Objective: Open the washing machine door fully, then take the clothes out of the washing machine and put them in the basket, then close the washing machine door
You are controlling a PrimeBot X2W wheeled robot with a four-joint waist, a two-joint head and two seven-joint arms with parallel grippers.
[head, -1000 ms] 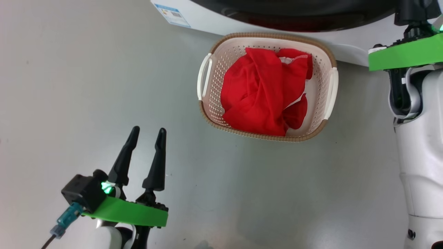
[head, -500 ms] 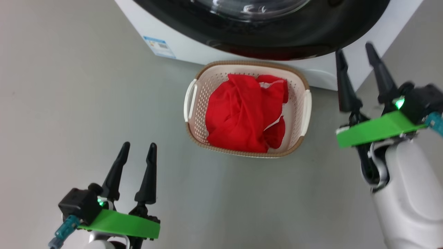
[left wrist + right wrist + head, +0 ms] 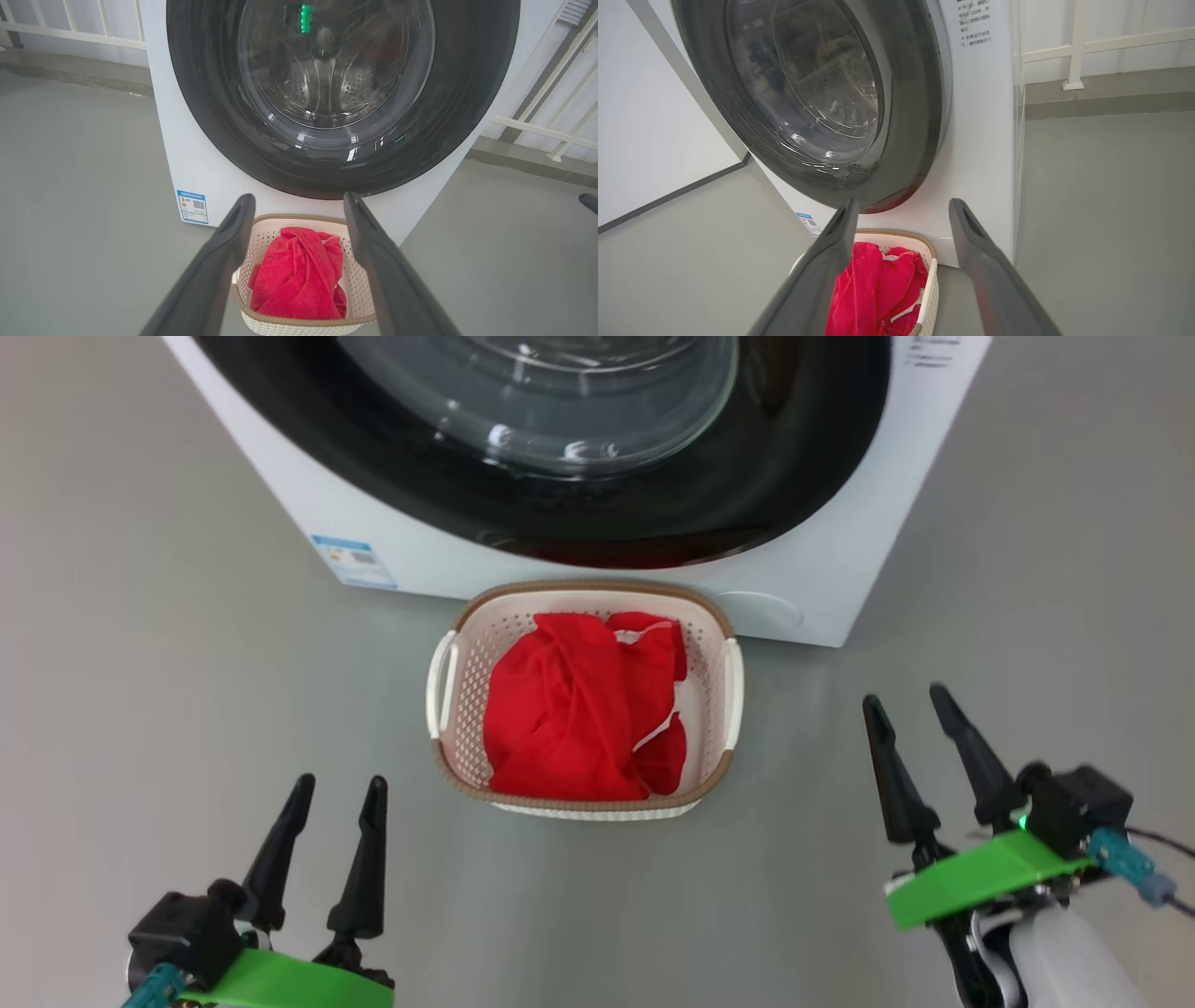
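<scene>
The white washing machine stands ahead with its round black-rimmed door shut flat against the front. Through the glass I see the steel drum. The red clothes lie bunched in the cream basket on the floor right before the machine. My left gripper is open and empty, low at the left. At the lower right, my right gripper is open and empty too.
Grey floor lies on both sides of the basket. A blue label sits low on the machine's front. White railings run behind and beside the machine.
The head camera has tilted up, so more of the machine and door shows. My right arm has dropped from up by the door to the lower right, its gripper now open.
</scene>
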